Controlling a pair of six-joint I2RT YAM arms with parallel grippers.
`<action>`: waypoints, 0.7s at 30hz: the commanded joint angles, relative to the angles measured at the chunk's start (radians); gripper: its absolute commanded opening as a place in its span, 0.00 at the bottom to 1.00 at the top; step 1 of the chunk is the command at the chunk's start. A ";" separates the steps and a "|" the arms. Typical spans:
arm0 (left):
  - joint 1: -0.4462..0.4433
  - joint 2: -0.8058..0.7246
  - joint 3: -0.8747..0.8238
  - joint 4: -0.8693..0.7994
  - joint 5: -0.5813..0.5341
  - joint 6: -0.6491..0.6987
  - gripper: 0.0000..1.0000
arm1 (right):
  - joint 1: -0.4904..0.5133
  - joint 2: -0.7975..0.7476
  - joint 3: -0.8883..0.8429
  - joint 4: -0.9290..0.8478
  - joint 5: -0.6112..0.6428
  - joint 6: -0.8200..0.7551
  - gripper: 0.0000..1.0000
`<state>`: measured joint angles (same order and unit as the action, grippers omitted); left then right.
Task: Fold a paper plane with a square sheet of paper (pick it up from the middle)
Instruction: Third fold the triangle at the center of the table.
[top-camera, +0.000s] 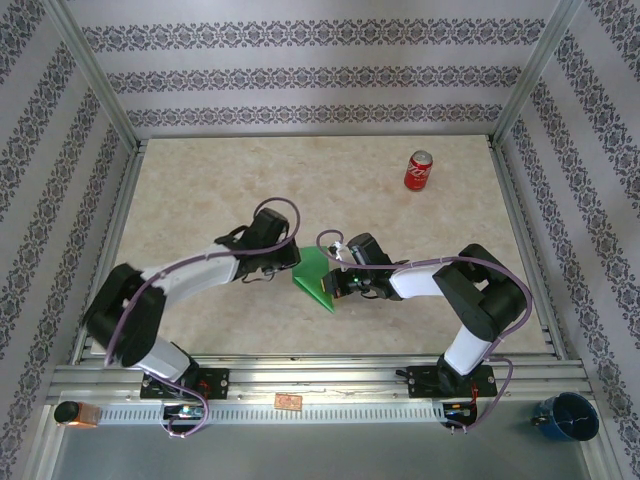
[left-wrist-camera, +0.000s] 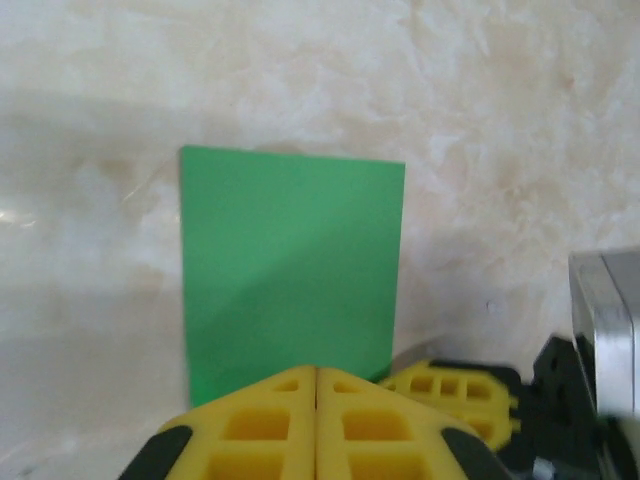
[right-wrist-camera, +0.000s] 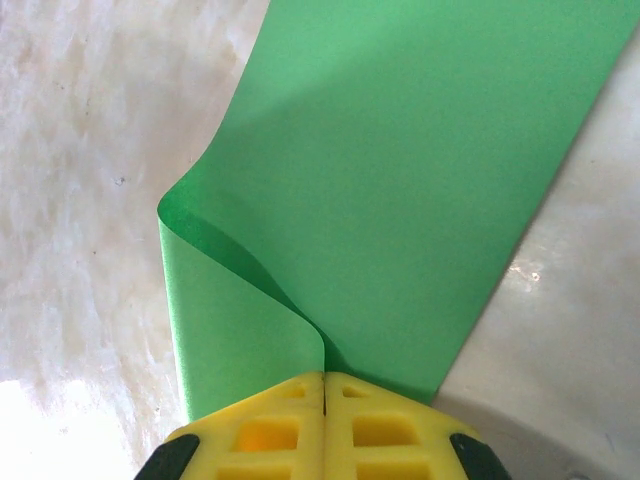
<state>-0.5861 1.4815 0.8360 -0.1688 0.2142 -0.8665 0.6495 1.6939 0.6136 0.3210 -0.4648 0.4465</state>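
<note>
At mid-table, the closed right gripper (right-wrist-camera: 324, 380) pinches the green paper (right-wrist-camera: 420, 150).

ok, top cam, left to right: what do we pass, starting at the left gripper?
left gripper → paper → can → mug. The right gripper overlaps the paper, so it is left out.

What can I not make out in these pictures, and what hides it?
- Left wrist view: the shut left gripper hides the near edge of the green paper sheet; a pinch cannot be confirmed.
- Right wrist view: the picture edge cuts off the sheet's far end.
- Top view: the red soda can lettering is too small.
</note>
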 joint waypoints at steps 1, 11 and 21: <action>0.012 -0.082 -0.114 0.227 0.049 -0.079 0.00 | -0.008 0.034 0.000 0.023 0.015 0.009 0.00; -0.016 0.018 -0.278 0.659 0.204 -0.286 0.00 | -0.008 0.038 -0.002 0.004 0.025 0.000 0.00; -0.045 0.082 -0.315 0.688 0.189 -0.332 0.00 | -0.008 0.036 0.000 -0.011 0.037 -0.009 0.00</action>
<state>-0.6140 1.5738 0.5274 0.4896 0.4030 -1.1839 0.6495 1.6958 0.6136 0.3241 -0.4644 0.4492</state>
